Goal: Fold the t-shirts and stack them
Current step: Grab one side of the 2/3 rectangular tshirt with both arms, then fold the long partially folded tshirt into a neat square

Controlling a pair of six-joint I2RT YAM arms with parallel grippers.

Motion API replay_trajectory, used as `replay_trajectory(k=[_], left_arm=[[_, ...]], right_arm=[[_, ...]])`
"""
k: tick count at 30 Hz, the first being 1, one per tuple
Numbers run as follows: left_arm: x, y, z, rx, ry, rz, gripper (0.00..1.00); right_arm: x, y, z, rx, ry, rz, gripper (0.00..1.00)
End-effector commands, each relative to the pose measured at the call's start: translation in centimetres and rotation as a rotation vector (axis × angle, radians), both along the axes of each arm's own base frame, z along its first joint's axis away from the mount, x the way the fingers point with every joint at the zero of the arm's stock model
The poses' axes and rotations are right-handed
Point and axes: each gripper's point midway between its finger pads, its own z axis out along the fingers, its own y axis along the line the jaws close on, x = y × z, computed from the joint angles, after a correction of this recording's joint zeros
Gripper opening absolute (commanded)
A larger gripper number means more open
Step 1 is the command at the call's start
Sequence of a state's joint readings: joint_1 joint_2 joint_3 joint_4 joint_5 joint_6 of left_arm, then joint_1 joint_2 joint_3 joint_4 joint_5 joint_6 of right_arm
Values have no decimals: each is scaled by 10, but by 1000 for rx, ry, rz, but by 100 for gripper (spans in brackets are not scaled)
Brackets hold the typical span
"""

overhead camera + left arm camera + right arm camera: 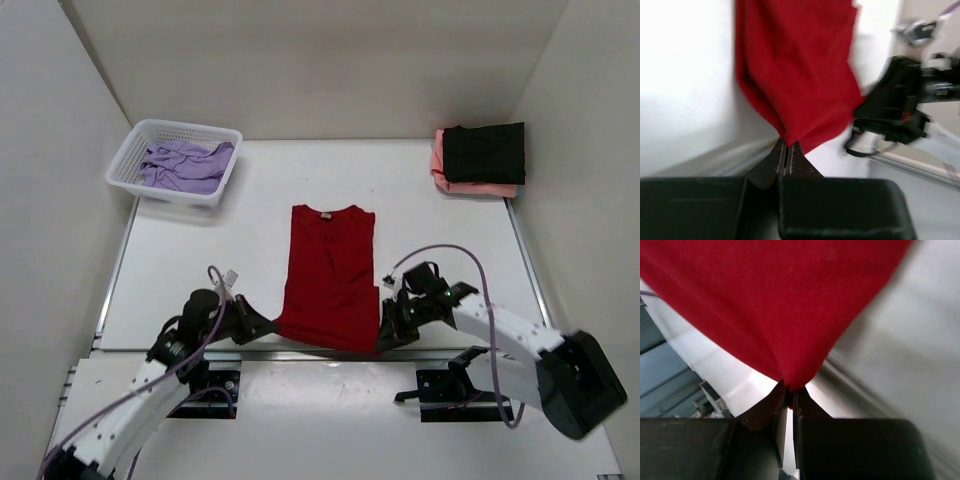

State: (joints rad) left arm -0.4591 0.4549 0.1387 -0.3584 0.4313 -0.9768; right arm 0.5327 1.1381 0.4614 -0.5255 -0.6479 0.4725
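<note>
left gripper [788, 145]: clamped on red t-shirt [333, 275] hem corner
right gripper [789, 390]: clamped on opposite hem corner
risk: cloth pinched only at fingertips; a corner could be lost if pulled unevenly

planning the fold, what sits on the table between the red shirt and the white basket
Nothing: in the top view, the table between the red t-shirt and the white basket is bare.

plain white worktop [450, 230] boxed in by beige walls [300, 60] on the far, left and right edges, soft even light
</note>
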Motion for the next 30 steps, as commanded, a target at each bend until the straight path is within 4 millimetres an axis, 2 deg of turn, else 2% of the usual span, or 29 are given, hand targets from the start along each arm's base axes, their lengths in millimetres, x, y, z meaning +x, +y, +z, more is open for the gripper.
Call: replay_trajectory(k=[1, 3, 8, 12, 14, 15, 16, 17, 18, 19, 20, 22, 24, 25, 27, 28, 30], left_arm=[[-25, 11, -16, -22, 134, 82, 0], [-25, 11, -11, -55, 116, 92, 0], [-22, 16, 1, -20, 61, 53, 0], [-11, 9, 20, -47, 30, 61, 0], [-3, 8, 36, -53, 1, 76, 0], [0, 7, 38, -45, -3, 71, 0], [6, 8, 47, -43, -12, 84, 0], [11, 8, 61, -48, -42, 88, 0], [19, 8, 73, -43, -68, 94, 0], [28, 10, 75, -27, -77, 110, 0], [37, 10, 91, -37, -119, 120, 0], [57, 12, 102, -34, -138, 147, 0], [71, 9, 111, -40, -153, 145, 0], [80, 8, 114, -26, -172, 142, 0], [96, 7, 116, -2, -187, 157, 0], [105, 5, 117, 8, -196, 155, 0], [126, 5, 117, 11, -201, 173, 0]], right_arm=[[-24, -12, -2, -18, 52, -106, 0], [-33, -18, -5, -14, 54, -143, 0], [-23, -31, 1, 40, -2, -245, 0], [-4, -29, 25, 74, -52, -262, 0], [1, -27, 35, 74, -60, -247, 0], [9, -26, 42, 78, -81, -241, 0], [18, -24, 52, 93, -112, -242, 0], [23, -24, 54, 87, -107, -250, 0], [34, -23, 62, 94, -121, -249, 0], [47, -25, 72, 102, -162, -257, 0], [58, -24, 81, 100, -174, -261, 0], [82, -31, 90, 88, -200, -280, 0], [107, -35, 107, 86, -244, -287, 0], [114, -38, 105, 78, -233, -285, 0], [133, -37, 118, 79, -263, -272, 0], [141, -40, 113, 64, -248, -271, 0], [159, -37, 122, 67, -268, -264, 1]])
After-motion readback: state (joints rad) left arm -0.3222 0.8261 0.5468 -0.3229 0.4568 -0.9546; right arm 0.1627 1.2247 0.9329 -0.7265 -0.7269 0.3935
